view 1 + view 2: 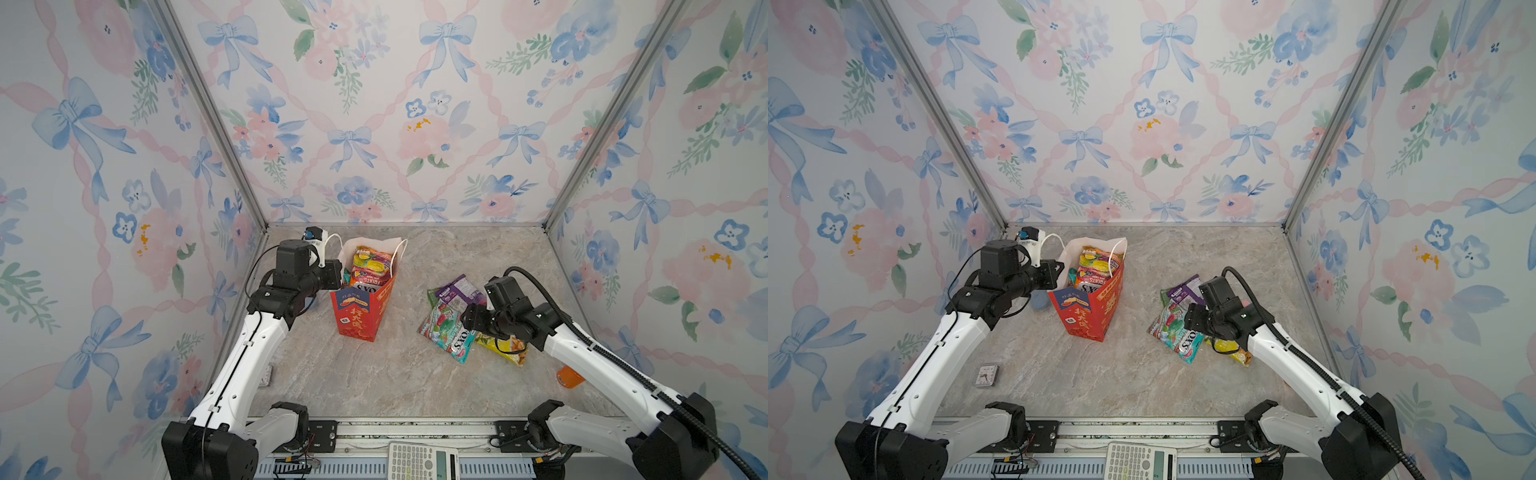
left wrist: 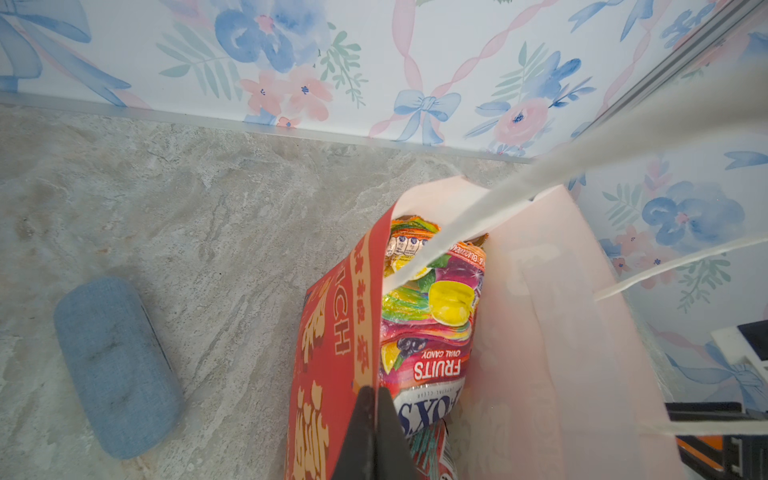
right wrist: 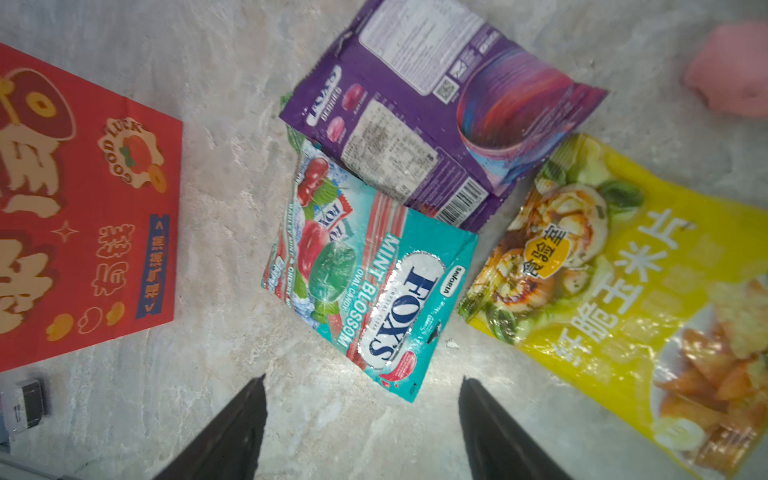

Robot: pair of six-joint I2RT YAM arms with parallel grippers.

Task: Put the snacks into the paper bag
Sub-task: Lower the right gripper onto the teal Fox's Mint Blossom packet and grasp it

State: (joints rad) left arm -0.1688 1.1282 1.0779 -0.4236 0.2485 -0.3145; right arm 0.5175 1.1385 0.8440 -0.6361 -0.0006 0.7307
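The red paper bag [image 1: 358, 318] [image 1: 1089, 318] stands upright left of centre, with several snacks inside, a FOX'S fruits packet [image 1: 371, 266] [image 2: 432, 332] on top. My left gripper [image 1: 343, 281] [image 2: 372, 395] is shut on the bag's red side wall [image 2: 328, 353] at the rim. On the table at the right lie a teal FOX'S packet [image 1: 446, 332] [image 3: 365, 282], a purple packet [image 1: 461, 291] [image 3: 436, 116] and a yellow packet [image 1: 503, 347] [image 3: 623, 270]. My right gripper [image 1: 467, 320] [image 3: 363, 378] hangs open just off the teal packet's corner, holding nothing.
A blue fabric case [image 2: 116, 365] [image 1: 1040, 301] lies left of the bag. An orange bottle [image 1: 569, 376] sits under the right arm, a white calculator [image 1: 422, 461] on the front rail and a small clock [image 1: 987, 375] at front left. Floral walls close three sides.
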